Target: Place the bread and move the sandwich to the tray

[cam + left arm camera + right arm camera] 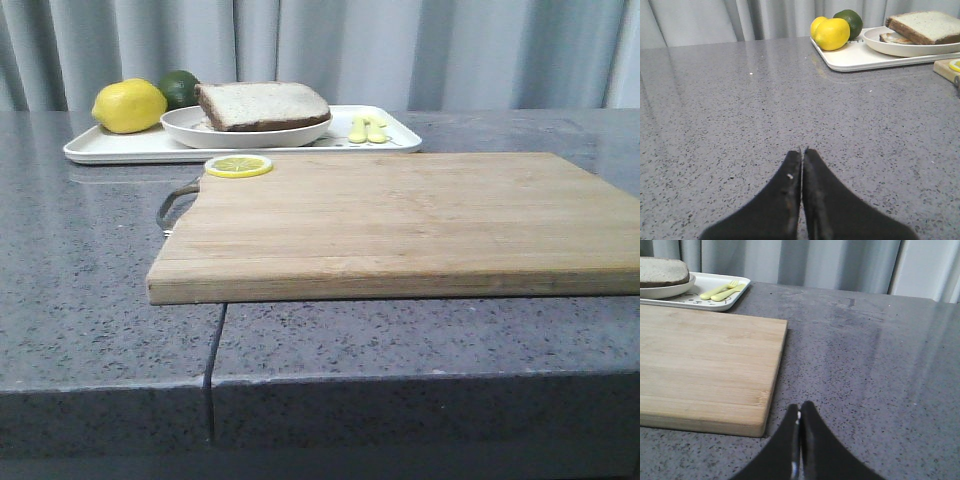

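The thick bread slice point(262, 104) lies on top of the sandwich's lower slice point(888, 38) in the round white plate point(200, 130). The plate stands on the white tray point(110, 148) at the back left. The egg is hidden under the top slice. Neither gripper shows in the front view. My left gripper point(803, 150) is shut and empty, low over bare counter, well short of the tray point(855, 60). My right gripper point(800, 405) is shut and empty, over the counter just off the cutting board's near right corner.
A wooden cutting board point(400, 220) fills the middle of the counter, with a lemon slice point(238, 166) at its far left corner. On the tray are two lemons point(129, 105), a lime point(180, 88) and a yellow fork and spoon point(367, 129). Grey curtains hang behind.
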Tool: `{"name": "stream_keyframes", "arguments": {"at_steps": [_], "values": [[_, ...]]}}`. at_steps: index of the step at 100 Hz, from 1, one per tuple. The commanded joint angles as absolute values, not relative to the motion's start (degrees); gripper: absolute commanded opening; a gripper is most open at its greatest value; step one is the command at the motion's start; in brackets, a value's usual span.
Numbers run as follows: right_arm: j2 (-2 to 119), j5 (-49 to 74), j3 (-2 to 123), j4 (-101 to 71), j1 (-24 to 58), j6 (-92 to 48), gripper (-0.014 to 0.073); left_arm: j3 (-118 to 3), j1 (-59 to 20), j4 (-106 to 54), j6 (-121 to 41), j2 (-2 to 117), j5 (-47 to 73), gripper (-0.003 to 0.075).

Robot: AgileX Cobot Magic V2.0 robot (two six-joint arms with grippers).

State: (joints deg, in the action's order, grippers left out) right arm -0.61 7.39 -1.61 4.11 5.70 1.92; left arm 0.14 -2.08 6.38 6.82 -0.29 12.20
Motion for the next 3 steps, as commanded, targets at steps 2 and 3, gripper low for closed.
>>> {"name": "stream_keyframes", "arguments": {"at_steps": [2,3], "values": [[-1.8,2.8,-1.6,4.6,5.4,1.9,-0.0066,1.0,-2.2,6.0,7.2,-2.2,7.2,-0.0019],[-1.8,2.8,-1.6,4.6,5.4,1.9,-0.0066,1.0,-2.2,6.0,7.2,-2.2,7.2,-0.0019]]}}
